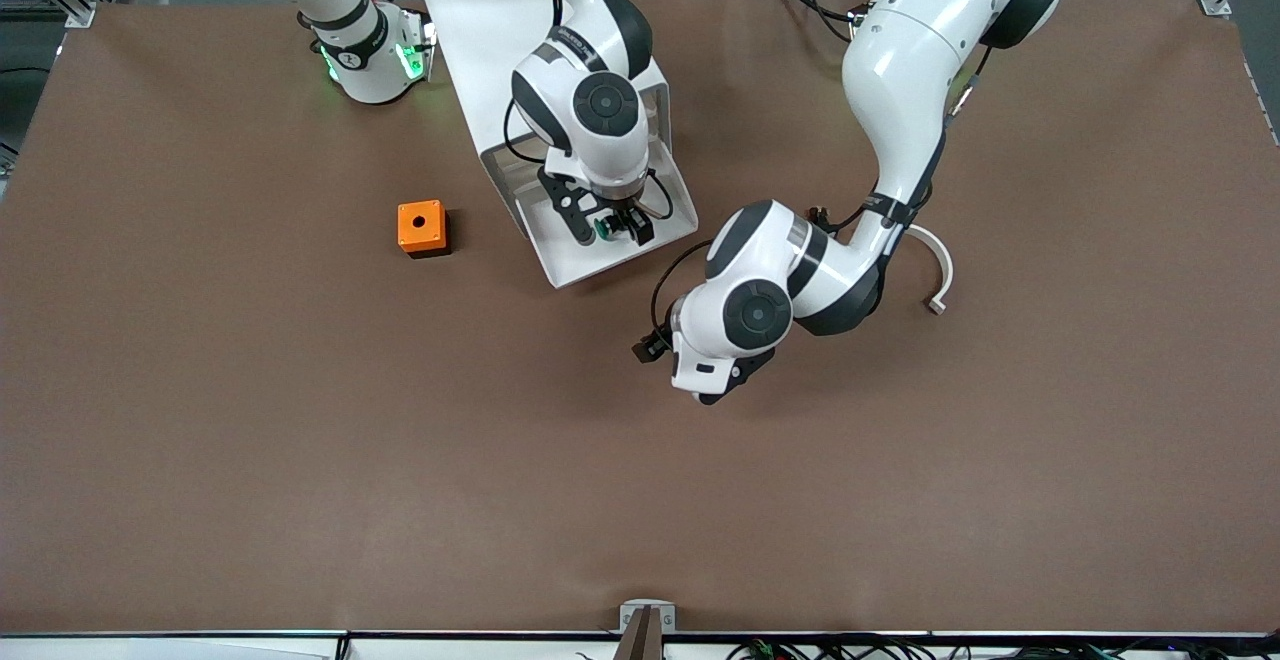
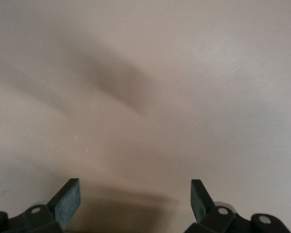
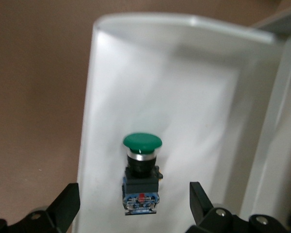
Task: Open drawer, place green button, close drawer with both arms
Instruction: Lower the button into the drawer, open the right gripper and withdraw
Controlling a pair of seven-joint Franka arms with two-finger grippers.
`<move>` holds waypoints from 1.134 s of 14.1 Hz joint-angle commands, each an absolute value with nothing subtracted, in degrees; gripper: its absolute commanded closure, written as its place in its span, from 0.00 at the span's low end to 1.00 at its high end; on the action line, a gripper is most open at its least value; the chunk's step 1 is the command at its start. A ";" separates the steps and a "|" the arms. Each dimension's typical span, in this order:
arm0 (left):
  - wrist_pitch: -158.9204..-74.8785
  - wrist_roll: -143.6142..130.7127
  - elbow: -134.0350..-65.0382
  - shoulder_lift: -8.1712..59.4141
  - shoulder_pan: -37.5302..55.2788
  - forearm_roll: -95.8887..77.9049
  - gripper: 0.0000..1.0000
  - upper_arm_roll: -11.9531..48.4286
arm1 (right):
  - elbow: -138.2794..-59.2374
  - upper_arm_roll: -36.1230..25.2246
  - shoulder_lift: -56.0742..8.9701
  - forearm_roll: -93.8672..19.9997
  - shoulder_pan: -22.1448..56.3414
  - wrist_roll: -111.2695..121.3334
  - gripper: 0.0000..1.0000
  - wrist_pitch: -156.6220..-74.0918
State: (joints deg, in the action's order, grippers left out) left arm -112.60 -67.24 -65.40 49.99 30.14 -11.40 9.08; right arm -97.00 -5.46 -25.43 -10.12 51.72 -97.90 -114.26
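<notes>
The drawer is pulled out of the white cabinet toward the front camera. The button, with a green cap and a black-and-blue body, lies on its side on the drawer floor. My right gripper hangs over it, open, with a finger on each side and touching nothing. In the right wrist view the button lies between the open fingers of the right gripper on the drawer's white floor. My left gripper is open and empty over the bare table, nearer the front camera than the drawer; the left wrist view shows the left gripper over the mat only.
An orange cube with a round hole sits on the table beside the drawer, toward the right arm's end. A white curved piece lies under the left arm's forearm. The brown mat covers the table.
</notes>
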 commanded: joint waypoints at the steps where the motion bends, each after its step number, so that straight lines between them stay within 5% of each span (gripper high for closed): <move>1: -117.67 -66.01 -67.67 48.08 30.15 -7.75 0.00 8.96 | -88.09 -4.83 -25.31 -11.16 45.28 -88.28 0.00 -102.00; 6: -120.31 -67.15 -70.47 46.33 30.41 -1.59 0.00 8.96 | -78.75 -5.36 -22.95 -9.76 35.17 -67.63 0.00 -85.36; 11: -129.90 -67.32 -85.31 39.04 30.50 0.09 0.00 9.49 | -78.05 -5.54 -18.55 -5.89 23.06 -44.35 0.00 -76.83; 16: -129.55 -76.62 -90.43 38.50 34.36 2.63 0.00 10.11 | -75.43 -5.45 -16.70 0.78 13.11 -16.06 0.00 -73.92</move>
